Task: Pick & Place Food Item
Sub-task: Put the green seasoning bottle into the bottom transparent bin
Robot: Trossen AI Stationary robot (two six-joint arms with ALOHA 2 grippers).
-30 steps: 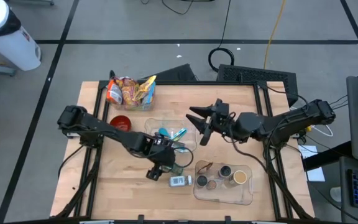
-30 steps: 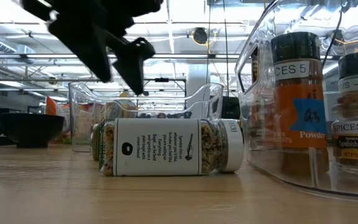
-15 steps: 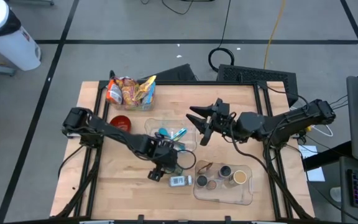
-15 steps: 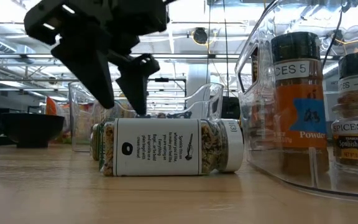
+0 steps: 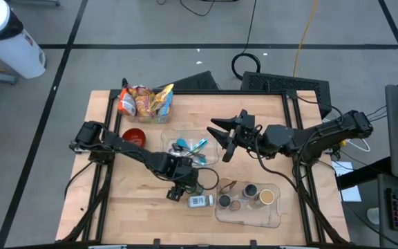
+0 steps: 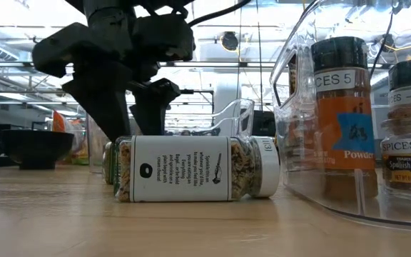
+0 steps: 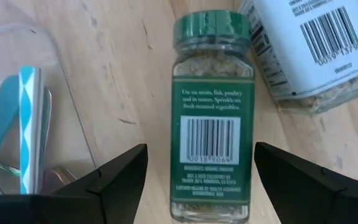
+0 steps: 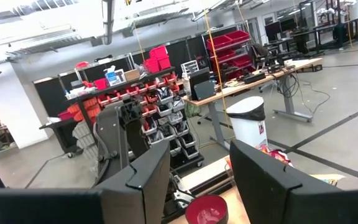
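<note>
The left gripper (image 7: 201,171), fingers spread, straddles the green-capped spice jar (image 7: 211,118) lying beside the white-labelled jar (image 6: 195,168), apparently lined up to grasp it, while the right gripper (image 5: 221,140) waits part-open above the table.

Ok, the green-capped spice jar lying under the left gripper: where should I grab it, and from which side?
Grip the green-capped jar across the middle of its body, coming straight down from above. It lies flat on the table, long flat sides exposed, and the left gripper already straddles it with fingers open on either side. Stay off the cap end, where the white-labelled jar lies close.
</note>
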